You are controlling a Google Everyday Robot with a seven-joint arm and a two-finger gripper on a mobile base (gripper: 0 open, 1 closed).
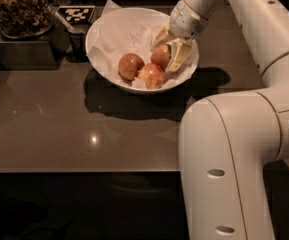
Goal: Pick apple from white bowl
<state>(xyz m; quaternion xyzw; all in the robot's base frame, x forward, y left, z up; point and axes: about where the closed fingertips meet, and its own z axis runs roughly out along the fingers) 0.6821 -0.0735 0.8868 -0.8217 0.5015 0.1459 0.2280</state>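
The white bowl [104,59], lined with crumpled white paper, stands on the dark counter and holds three apples. The red-orange apple [159,57] lies at the bowl's right side. A darker brownish-red apple [130,65] lies to its left, and a paler yellow-pink apple [151,76] lies in front. My gripper [165,55] reaches down into the bowl from the upper right. It is open, with one cream finger [160,37] behind and left of the red-orange apple and the other close on its right. The apple rests in the bowl.
A tray of brown nuts [16,9] stands at the back left on a dark box [24,49]. A black-and-white tag card [76,14] stands behind the bowl. My white arm and base [234,159] fill the right foreground. The counter's front edge runs along the bottom.
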